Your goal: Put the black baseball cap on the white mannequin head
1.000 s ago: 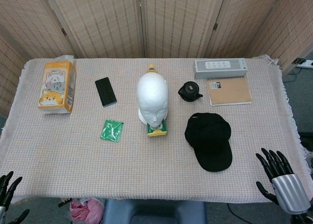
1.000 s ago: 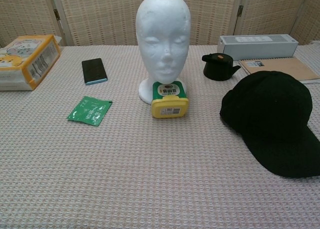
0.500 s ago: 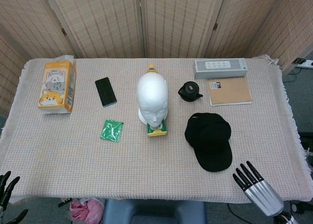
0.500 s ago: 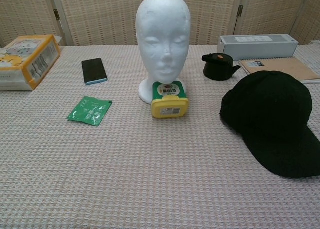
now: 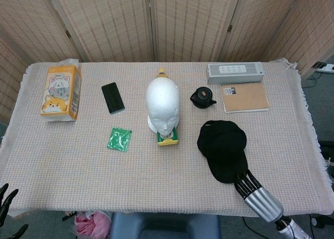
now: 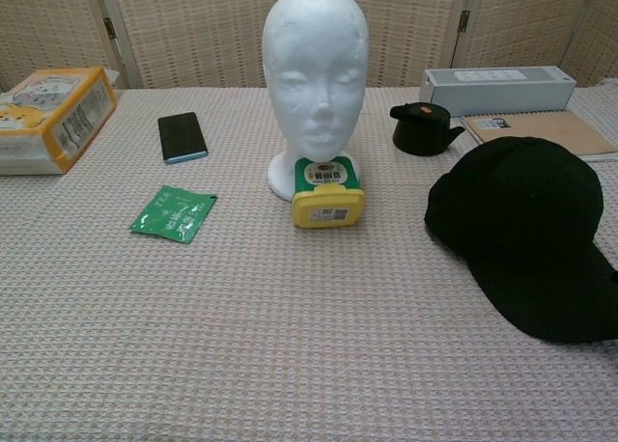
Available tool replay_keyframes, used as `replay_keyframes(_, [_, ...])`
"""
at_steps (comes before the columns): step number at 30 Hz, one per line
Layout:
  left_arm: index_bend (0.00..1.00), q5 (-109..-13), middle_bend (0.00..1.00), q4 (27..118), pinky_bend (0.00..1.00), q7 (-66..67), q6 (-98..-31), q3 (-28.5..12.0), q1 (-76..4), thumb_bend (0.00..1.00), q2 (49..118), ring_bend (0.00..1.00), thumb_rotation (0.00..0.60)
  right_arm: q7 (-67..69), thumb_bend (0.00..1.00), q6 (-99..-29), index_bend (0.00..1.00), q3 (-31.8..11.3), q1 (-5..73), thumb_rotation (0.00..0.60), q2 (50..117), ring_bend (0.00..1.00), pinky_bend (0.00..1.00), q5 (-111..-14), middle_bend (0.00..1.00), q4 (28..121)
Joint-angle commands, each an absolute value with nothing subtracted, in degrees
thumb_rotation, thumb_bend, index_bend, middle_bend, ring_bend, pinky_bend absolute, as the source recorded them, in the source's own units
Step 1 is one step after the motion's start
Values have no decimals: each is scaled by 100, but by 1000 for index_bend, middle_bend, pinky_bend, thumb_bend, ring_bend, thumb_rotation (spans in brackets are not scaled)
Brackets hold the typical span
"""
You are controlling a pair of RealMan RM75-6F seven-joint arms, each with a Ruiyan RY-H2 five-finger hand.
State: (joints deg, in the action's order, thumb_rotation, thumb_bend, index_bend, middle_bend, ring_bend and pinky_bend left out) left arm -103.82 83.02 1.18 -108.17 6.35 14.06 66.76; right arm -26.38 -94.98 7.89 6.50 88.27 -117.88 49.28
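The black baseball cap (image 5: 223, 147) lies flat on the table right of centre, its brim toward the near edge; in the chest view the cap (image 6: 529, 232) fills the right side. Upright at mid-table stands the white mannequin head (image 5: 163, 104) (image 6: 316, 73), bare, to the cap's left. My right hand (image 5: 255, 195) lies at the near edge with its fingers (image 5: 243, 181) straight, their tips at the brim's near right corner, holding nothing. Only the spread fingertips of my left hand (image 5: 5, 196) show at the bottom left corner. Neither hand appears in the chest view.
A yellow-green bottle (image 5: 168, 136) lies against the mannequin's base. A green sachet (image 5: 119, 139), a black phone (image 5: 112, 97) and an orange tissue pack (image 5: 60, 92) lie to the left. A black pot (image 5: 202, 97), a notebook (image 5: 243, 96) and a grey box (image 5: 235, 72) sit behind the cap.
My right hand has swung left along the near edge, bringing its fingertips up to the cap's brim. My left hand has barely moved. The cap has not moved.
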Motion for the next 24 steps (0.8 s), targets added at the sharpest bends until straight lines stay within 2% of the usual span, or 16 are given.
replay_keyframes(1, [117, -10350, 0, 8320, 133, 91, -10806, 631, 1413, 65, 6664, 6, 600, -2733, 226, -9435, 224, 722, 723, 600, 8942, 165, 213, -11728, 148, 4875])
replay_keyframes(5, [117, -10307, 0, 8375, 133, 12, -10733, 669, 1415, 65, 6593, 6, 600, -2769, 223, -9402, 192, 697, 783, 600, 9187, 146, 209, -11668, 127, 4599])
replay_keyframes(24, [118, -10378, 0, 8367, 133, -257, -10906, 712, 1501, 64, 6485, 7, 600, -2801, 221, -9542, 192, 823, 965, 600, 9952, 146, 207, -11598, 128, 3569])
